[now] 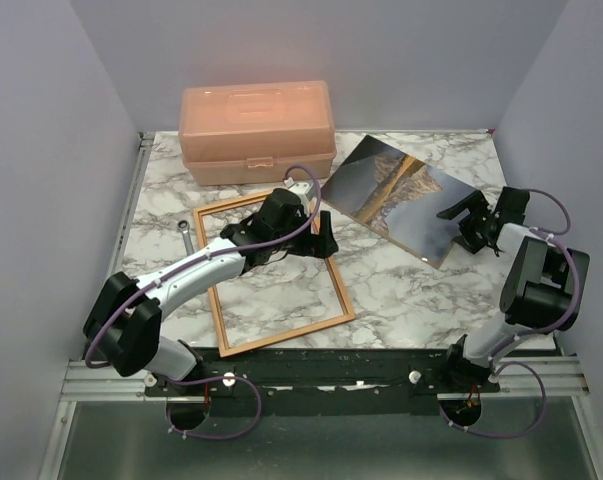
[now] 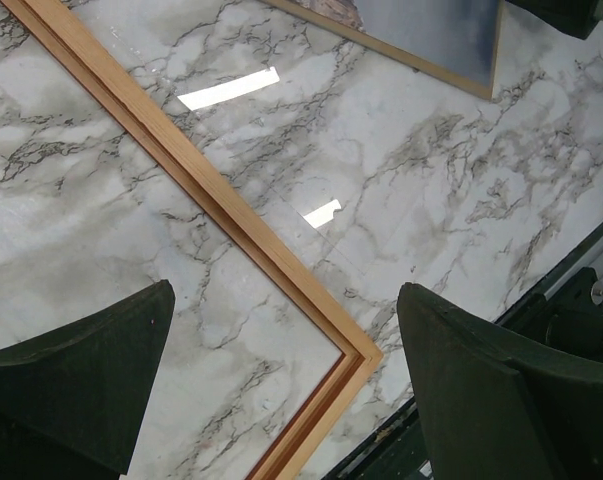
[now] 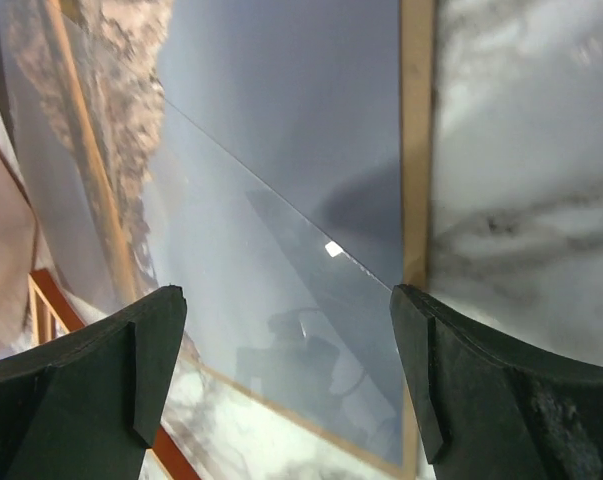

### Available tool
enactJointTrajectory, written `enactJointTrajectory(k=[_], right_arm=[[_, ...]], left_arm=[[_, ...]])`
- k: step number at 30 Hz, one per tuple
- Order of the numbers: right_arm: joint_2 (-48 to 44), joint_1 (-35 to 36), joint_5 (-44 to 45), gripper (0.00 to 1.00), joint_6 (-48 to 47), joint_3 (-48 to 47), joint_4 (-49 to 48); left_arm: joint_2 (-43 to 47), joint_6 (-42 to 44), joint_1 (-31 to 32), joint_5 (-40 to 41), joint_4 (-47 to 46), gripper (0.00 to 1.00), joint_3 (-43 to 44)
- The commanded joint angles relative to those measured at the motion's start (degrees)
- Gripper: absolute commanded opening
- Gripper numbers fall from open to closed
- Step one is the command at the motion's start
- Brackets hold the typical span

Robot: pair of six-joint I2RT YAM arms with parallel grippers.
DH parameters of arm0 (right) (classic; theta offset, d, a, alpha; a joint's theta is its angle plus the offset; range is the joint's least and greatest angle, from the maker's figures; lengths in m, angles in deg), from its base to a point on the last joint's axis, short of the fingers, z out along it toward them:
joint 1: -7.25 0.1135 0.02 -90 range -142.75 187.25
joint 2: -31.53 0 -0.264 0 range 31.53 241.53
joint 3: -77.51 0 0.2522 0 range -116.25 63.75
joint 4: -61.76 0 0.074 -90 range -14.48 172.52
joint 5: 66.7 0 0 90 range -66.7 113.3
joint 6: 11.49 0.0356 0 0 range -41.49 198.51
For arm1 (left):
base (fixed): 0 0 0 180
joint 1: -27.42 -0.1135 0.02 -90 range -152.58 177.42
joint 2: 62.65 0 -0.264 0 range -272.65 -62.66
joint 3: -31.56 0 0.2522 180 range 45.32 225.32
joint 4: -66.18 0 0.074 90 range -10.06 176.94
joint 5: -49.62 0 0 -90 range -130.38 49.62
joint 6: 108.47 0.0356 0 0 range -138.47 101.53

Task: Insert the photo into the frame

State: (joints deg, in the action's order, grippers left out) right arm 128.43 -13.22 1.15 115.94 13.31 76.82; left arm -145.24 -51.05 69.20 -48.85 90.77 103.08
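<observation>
The frame (image 1: 338, 291) lies flat on the marble, pale tan side up; its near right corner (image 2: 364, 356) shows a reddish inner rim. My left gripper (image 1: 323, 235) hovers open over the frame's right rail, which runs between the fingers (image 2: 81, 385) with nothing held. The photo (image 1: 396, 190), a mountain mirrored in water, rests at the back right on a tan board (image 3: 416, 150). My right gripper (image 1: 459, 228) is open at the photo's (image 3: 281, 150) near right corner, fingers (image 3: 461, 390) apart above it. A reflection's edge crosses the print diagonally.
A peach plastic box (image 1: 256, 130) stands at the back, just behind the frame. A small metal tool (image 1: 184, 235) lies left of the frame. The black mounting rail (image 1: 331, 365) runs along the table's near edge. Walls close in on both sides.
</observation>
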Motion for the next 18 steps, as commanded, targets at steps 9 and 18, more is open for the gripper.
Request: enactJointTrajectory(k=[9, 18], right_arm=[[-24.92, -0.19, -3.09, 0.97, -2.68, 13.87, 15.21], [-29.18, 0.08, -12.15, 0.91, 0.68, 27.32, 10.12]], left_arm=[[3.81, -1.87, 0.69, -2.55, -2.01, 0.96, -2.29], [6.69, -3.08, 0.67, -4.06, -3.08, 0.96, -3.29]])
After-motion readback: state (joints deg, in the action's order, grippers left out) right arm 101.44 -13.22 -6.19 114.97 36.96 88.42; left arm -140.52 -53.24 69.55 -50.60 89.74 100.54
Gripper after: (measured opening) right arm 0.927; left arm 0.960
